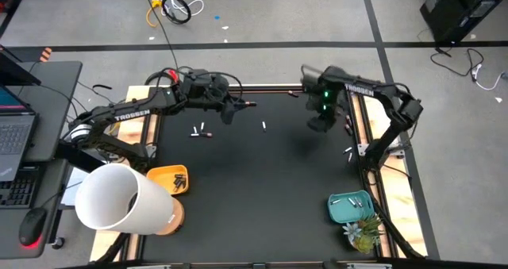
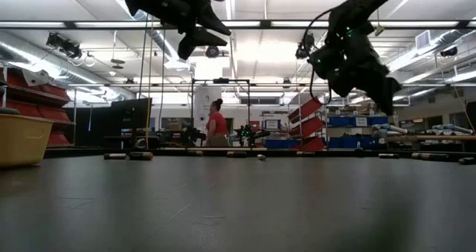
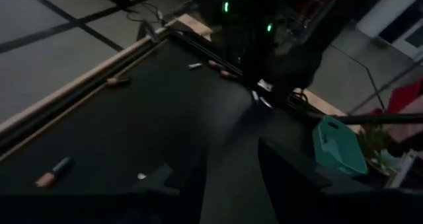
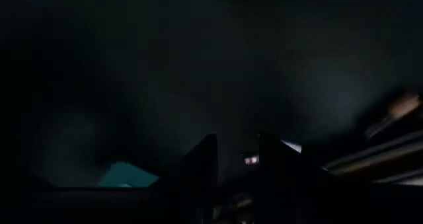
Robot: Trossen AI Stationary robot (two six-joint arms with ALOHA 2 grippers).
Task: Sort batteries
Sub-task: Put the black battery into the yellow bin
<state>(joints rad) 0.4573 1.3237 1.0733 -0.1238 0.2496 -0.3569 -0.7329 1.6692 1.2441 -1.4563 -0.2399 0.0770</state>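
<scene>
Above the far half of the black table [image 1: 262,190] we see both arms raised clear of the surface. Our left arm reaches in from the left edge, forearm nearly level, its gripper [image 1: 238,105] pointing toward the table's middle near the far rail. From the left wrist view its two fingers [image 3: 294,178] stand apart with bare mat showing between them, so the claw is released and carries nothing. Our right arm bends up from the right rail, elbow out to the side, and its gripper [image 1: 319,123] hangs downward above the mat, green lights glowing on the wrist. In the right wrist view its fingers [image 4: 201,161] sit a narrow gap apart; we cannot tell whether anything is pinched there. From the low view both grippers hang high over the table, well off it.

Loose batteries [image 1: 202,132] lie on the mat below the left gripper, one more [image 1: 264,125] sits between the two grippers, and a few [image 1: 348,151] rest by the right rail. A yellow tray [image 1: 159,176] at the near left holds dark batteries, and a teal tray [image 1: 343,212] at the near right holds pale ones. Next to the yellow tray stands a white cylinder [image 1: 119,199], and a small plant [image 1: 363,233] sits just beside the teal tray.
</scene>
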